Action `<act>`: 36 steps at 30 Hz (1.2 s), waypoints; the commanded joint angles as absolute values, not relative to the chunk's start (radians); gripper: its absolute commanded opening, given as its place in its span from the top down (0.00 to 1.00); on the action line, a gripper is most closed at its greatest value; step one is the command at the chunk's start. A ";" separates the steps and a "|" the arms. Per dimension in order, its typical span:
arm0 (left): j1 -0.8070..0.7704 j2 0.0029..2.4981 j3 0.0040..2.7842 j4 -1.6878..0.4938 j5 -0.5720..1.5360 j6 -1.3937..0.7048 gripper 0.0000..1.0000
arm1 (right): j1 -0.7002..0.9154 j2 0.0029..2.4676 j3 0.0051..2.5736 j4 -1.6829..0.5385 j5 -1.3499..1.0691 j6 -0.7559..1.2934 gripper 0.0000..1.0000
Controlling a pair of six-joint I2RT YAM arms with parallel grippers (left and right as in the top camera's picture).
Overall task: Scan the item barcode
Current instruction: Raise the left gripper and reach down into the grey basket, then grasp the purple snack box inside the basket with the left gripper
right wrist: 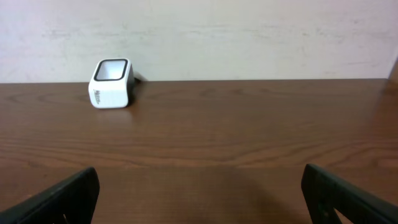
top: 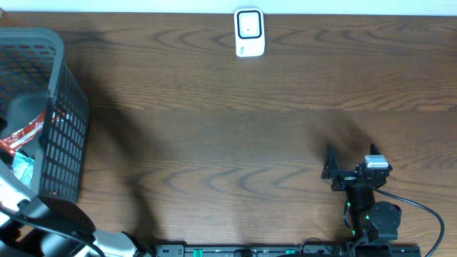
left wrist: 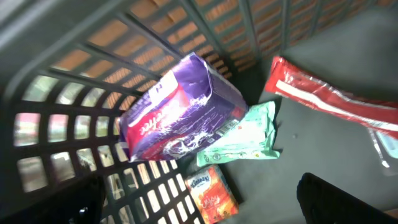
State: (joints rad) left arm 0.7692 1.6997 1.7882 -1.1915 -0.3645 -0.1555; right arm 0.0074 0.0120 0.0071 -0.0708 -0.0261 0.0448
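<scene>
**Overhead.**
- Right arm: at 5 o'clock, folded low near the table's front edge. The right gripper (top: pixel 351 163) hangs over bare wood, jaws spread wide, nothing in them.
- Left arm: at 8 o'clock, white casing angled into the basket (top: pixel 68 135). Its tool is hidden from this view.
- Basket: dark grey plastic lattice with a rounded rim, at 9 o'clock.
- Scanner (top: pixel 249 32): small white block with a dark square window, at 12 o'clock by the far edge.
- Table (top: pixel 214 121): dark brown wood with a looping grain.

**Left wrist.**
- Left gripper (left wrist: pixel 199 208): inside the basket, dark fingers far apart at the lower corners, holding nothing.
- Purple packet (left wrist: pixel 180 112): glossy and crinkled, tilted against the lattice wall at 10 o'clock.
- Mint-green packet (left wrist: pixel 242 134): flat, touching the purple one.
- Red packet (left wrist: pixel 336 96): long, at 2 o'clock.
- Orange packet (left wrist: pixel 212 194): small, at 6 o'clock on the smooth grey floor.

**Right wrist.**
- Black fingers sit at both lower corners.
- The scanner stands at 10 o'clock before a pale, scuffed wall (right wrist: pixel 249 37).
</scene>
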 commanded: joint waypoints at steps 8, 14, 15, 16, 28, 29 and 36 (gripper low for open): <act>0.830 1.823 1.753 -1.222 -0.221 0.006 0.02 | 0.001 0.007 0.005 -0.074 -0.028 0.055 0.01; 0.889 1.881 1.753 -1.215 -0.270 0.014 0.02 | 0.001 0.007 0.005 -0.074 -0.028 0.055 0.01; 0.900 1.884 1.753 -1.211 -0.274 0.014 0.02 | 0.001 0.007 0.005 -0.074 -0.028 0.055 0.01; 0.910 1.887 1.753 -1.205 -0.274 0.014 0.02 | 0.001 0.007 0.005 -0.074 -0.028 0.055 0.01; 0.948 1.897 1.729 -1.113 -0.273 0.065 0.02 | 0.001 0.007 0.005 -0.074 -0.028 0.055 0.01; 0.948 1.902 1.710 -1.104 -0.273 0.076 0.02 | 0.001 0.007 0.005 -0.074 -0.028 0.055 0.01; 0.948 1.919 1.639 -1.015 -0.273 0.079 0.04 | 0.001 0.007 0.005 -0.074 -0.028 0.055 0.01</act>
State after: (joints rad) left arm 0.9463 1.8984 1.6573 -1.0340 -0.2649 0.0616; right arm 0.0074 0.0120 0.0071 -0.0704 -0.0265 0.0448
